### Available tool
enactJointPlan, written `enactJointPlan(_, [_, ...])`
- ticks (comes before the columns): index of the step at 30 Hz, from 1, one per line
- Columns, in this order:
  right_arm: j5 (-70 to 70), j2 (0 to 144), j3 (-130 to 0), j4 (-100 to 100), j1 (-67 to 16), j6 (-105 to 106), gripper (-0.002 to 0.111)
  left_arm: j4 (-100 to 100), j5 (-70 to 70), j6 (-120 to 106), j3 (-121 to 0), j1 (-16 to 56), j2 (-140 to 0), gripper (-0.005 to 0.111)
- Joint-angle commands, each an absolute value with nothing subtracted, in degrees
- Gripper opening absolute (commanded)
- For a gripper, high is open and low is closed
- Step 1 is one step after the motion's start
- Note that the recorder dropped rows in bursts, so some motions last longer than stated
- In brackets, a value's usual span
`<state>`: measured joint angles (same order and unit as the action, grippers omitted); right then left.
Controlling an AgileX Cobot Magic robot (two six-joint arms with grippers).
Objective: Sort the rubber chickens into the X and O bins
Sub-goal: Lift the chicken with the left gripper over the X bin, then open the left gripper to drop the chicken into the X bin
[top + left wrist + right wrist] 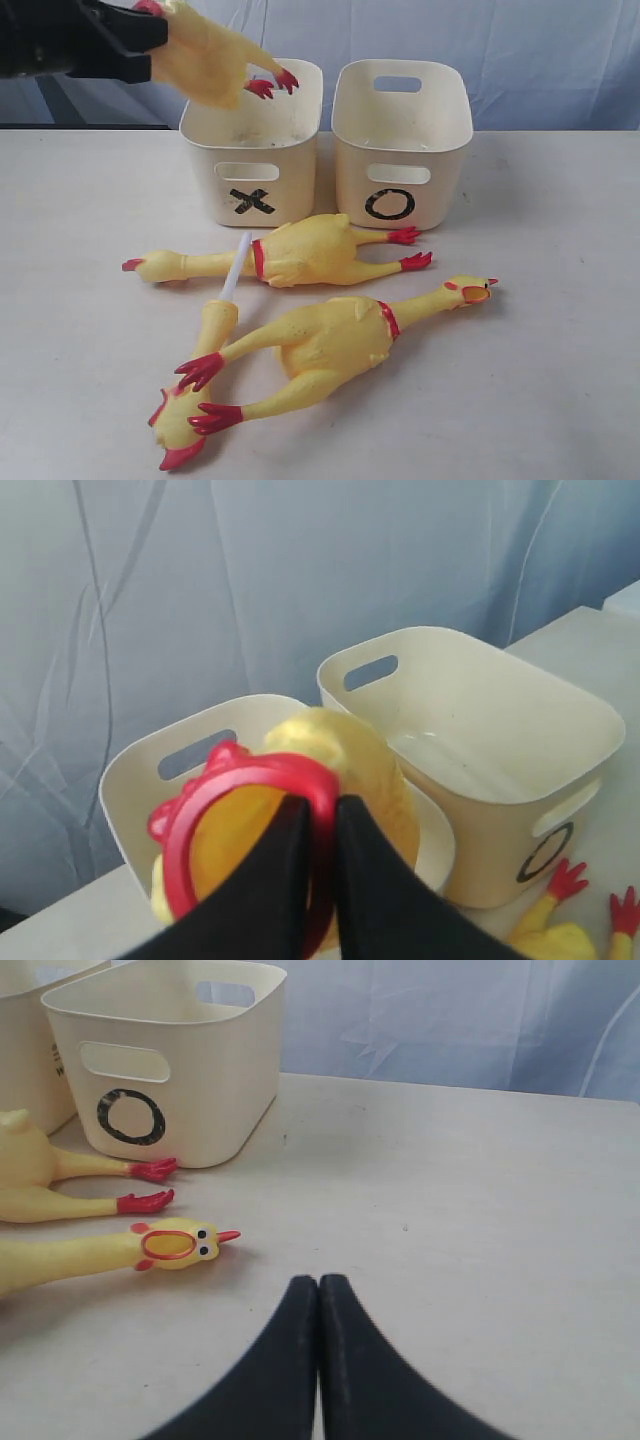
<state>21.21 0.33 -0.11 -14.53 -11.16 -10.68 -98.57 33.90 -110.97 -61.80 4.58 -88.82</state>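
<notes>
Placement step in hand: left gripper (135, 45), jaws nearly closed on the red neck band of the held chicken (210, 60), holds it tilted above the X bin (290, 175), red feet over the opening. Judged next move: centre the body over the opening, lower, then release. The long body must clear the rim and the O bin (440, 175), which stands just beside. Three more lie on the table (570, 350) before the bins: tube chicken (215, 325) leftmost, middle chicken (300, 250) near the bin fronts, large chicken (330, 345) nearest the camera. Right gripper (319, 1290) closed, empty, low over bare table; ample room there.
</notes>
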Motion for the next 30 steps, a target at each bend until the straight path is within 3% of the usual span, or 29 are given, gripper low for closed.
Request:
enactJointPlan(1, [20.49,0.0,0.0,-14.97,-11.43,-10.49,-0.001,-99.95,25.61,-114.23,-65.96,8.41,-92.88,0.0])
enactJointPlan(12, [20.49,0.0,0.0,-14.97,-11.43,-10.49,-0.001,-99.95,17.91,-114.46,-74.98,13.27,-103.78,0.0])
enactJointPlan(28, [20.49,0.0,0.0,-14.97,-11.43,-10.49,-0.001,-99.95,16.71,-113.47,-78.44,13.89,-110.8,0.0])
enactJointPlan(30, [20.49,0.0,0.0,-14.97,-11.43,-10.49,-0.001,-99.95,17.02,-113.47,-78.44,13.89,-110.8,0.007])
